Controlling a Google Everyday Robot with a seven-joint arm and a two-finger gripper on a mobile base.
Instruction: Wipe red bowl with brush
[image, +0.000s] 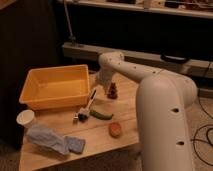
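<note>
The claw hangs low over the surface; I cannot tell how open it is. The brush lies at its 7 o'clock, just beside the yellow tub. An off-centre descent could roll the slim handle away.

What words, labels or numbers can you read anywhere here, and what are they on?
None can be read: no writing shows on the tub, brush, cup, cloth or arm.
The tool, over the table right of the tub, shows no marking either.
</note>
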